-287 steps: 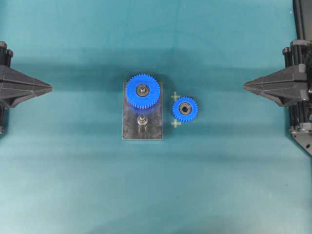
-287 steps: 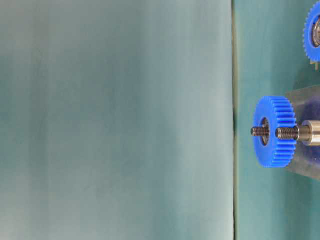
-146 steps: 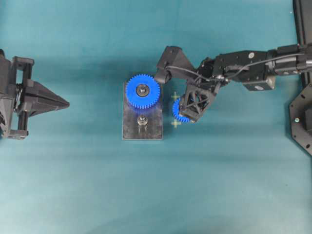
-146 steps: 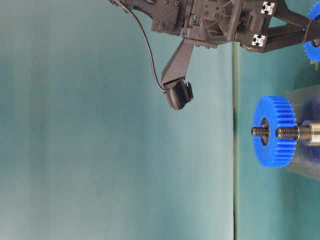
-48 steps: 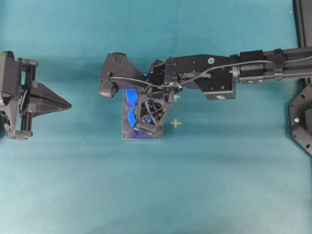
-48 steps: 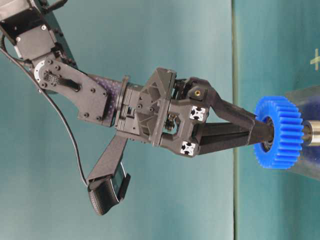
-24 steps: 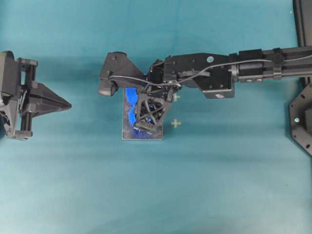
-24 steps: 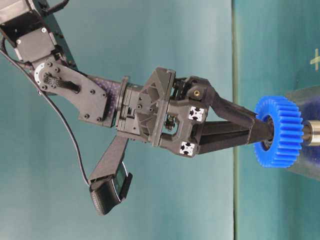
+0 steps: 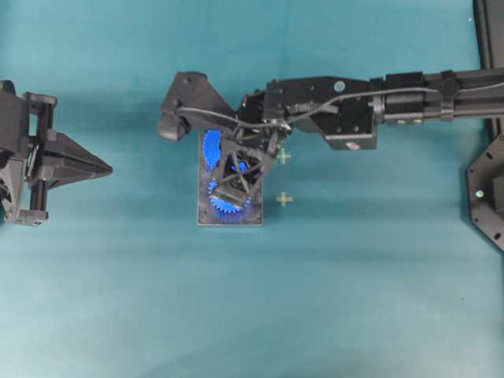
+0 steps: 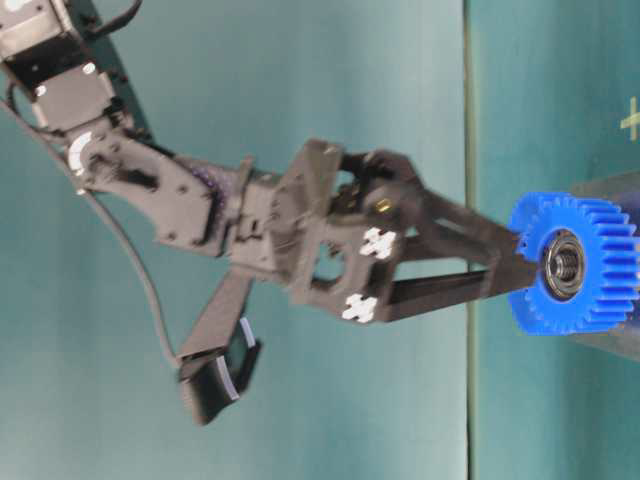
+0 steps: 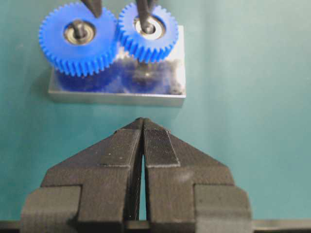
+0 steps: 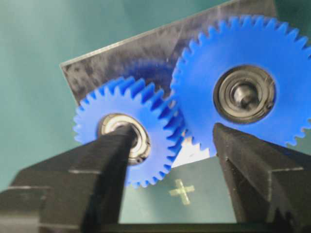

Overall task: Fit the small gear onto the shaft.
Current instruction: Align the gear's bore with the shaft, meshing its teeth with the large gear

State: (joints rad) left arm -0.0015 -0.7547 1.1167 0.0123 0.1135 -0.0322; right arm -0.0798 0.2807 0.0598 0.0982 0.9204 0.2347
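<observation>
The small gear [image 9: 229, 202] sits on the shaft [image 10: 562, 264], whose threaded tip shows through the bearing hub, on the grey plate [image 9: 256, 214]. Its teeth mesh with the larger blue gear [image 12: 243, 87]. My right gripper [image 12: 172, 131] hangs open over the small gear [image 12: 129, 145]. One of its fingers [image 12: 97, 179] lies over the hub and the other stands apart in front of the larger gear. My left gripper [image 11: 143, 124] is shut with nothing in it, well back from the plate [image 11: 116, 97], and sits at the left edge as the left gripper [image 9: 106, 167] in the overhead view.
The larger gear [image 9: 211, 150] occupies the plate's far end on its own post. Two pale cross marks [image 9: 283, 199] lie on the teal cloth just right of the plate. The right arm [image 9: 346, 110] stretches in from the right over the plate.
My right gripper's jaws have spread and let go of the small gear, which now sits on the shaft beside the larger gear. The left arm has moved lower.
</observation>
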